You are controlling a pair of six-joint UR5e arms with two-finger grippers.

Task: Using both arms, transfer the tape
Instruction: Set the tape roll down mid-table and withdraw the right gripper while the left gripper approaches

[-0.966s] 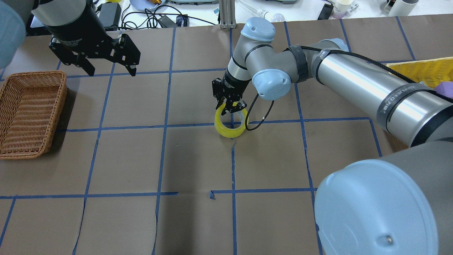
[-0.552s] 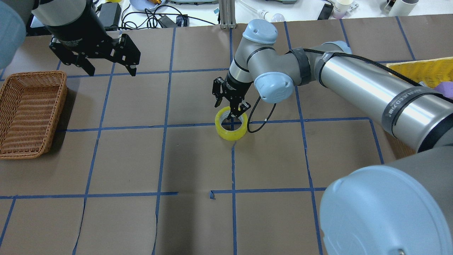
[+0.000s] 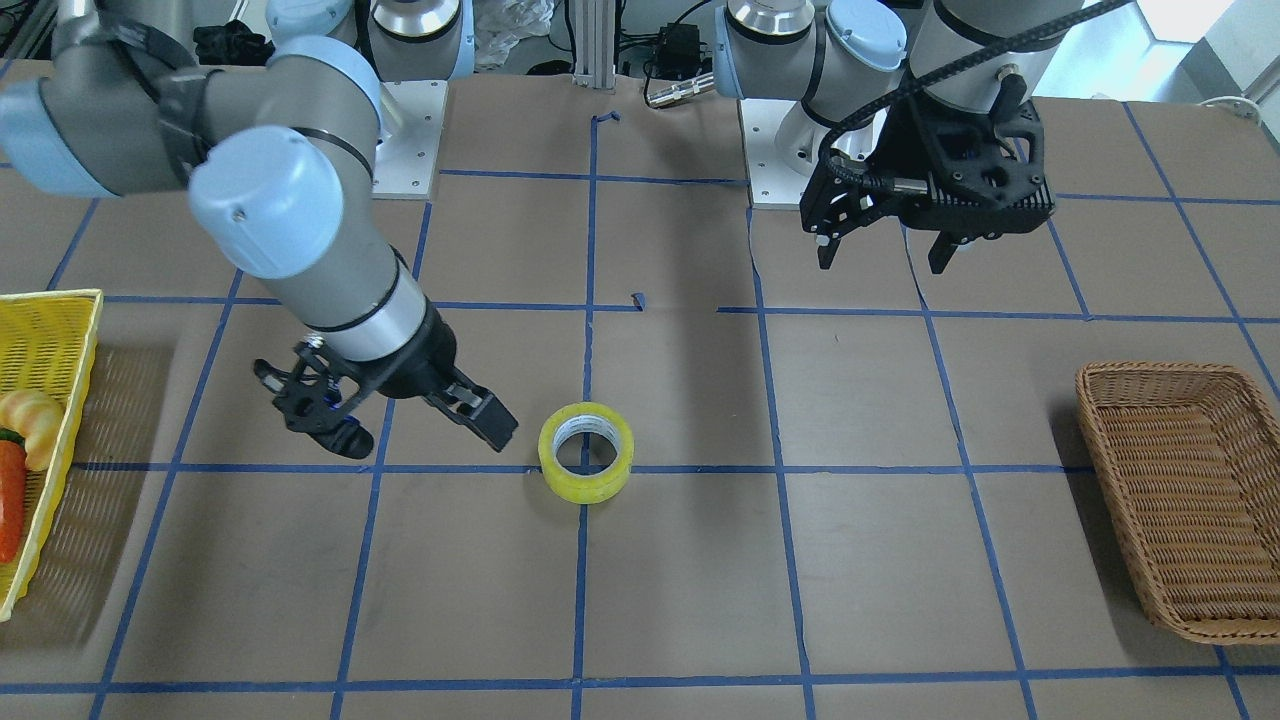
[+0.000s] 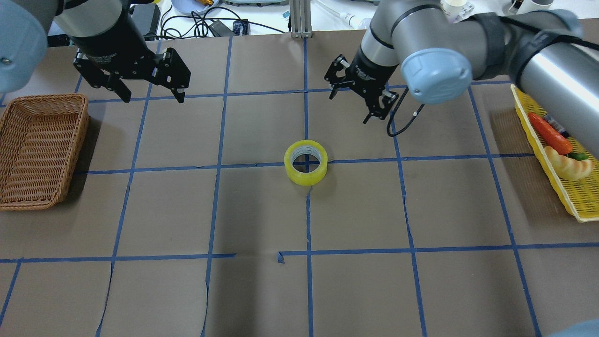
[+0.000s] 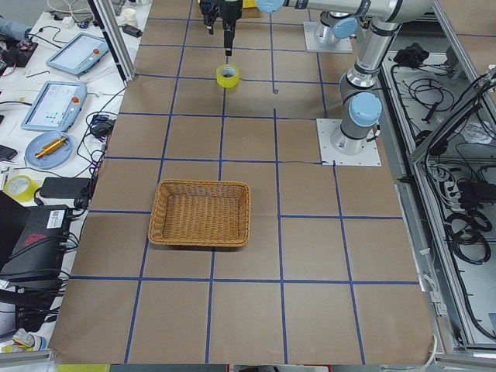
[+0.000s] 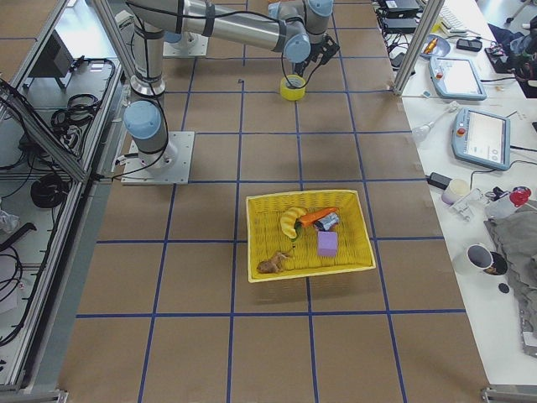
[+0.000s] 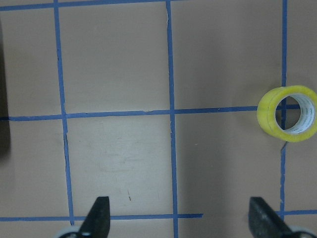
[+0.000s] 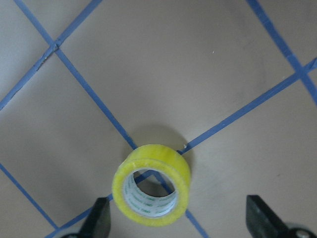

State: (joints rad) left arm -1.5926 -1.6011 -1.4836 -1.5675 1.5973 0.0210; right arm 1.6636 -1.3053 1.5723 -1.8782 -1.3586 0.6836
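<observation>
Standing by the table right now: the bright yellow ring-shaped roll of tape (image 4: 306,178) lies flat on the brown paper table cover (image 4: 262,215). It's dead centre, right on a crossing of the blue grid lines, and nobody's holding it.

The right arm's black two-finger gripper (image 4: 348,108) hangs in the air near the roll, on its far side and a bit toward the yellow plastic tray (image 4: 576,202) of toy foods. Its fingers are spread and empty. The left arm's black gripper (image 4: 153,98) is well away, up above the table on the side of the brown wicker basket (image 4: 87,140). Its fingers are also wide open with nothing in them.

My guess is the left arm does the next pickup, and that's where I'd worry.

- **Missed grab:** with the roll flat, one finger has to go down the hole and the other outside the wall. If it comes in slightly off, a fingertip lands on the rim, and the roll probably skids across the paper or tips up on edge and rolls.
- **Arm collision:** the right gripper is close to the roll. If the left arm reaches in while it's parked there, the two could bump.
- **Weak grip:** the tape's side looks slick, so a shallow pinch could let it slip out on the way to the basket, assuming that's where it goes.
</observation>
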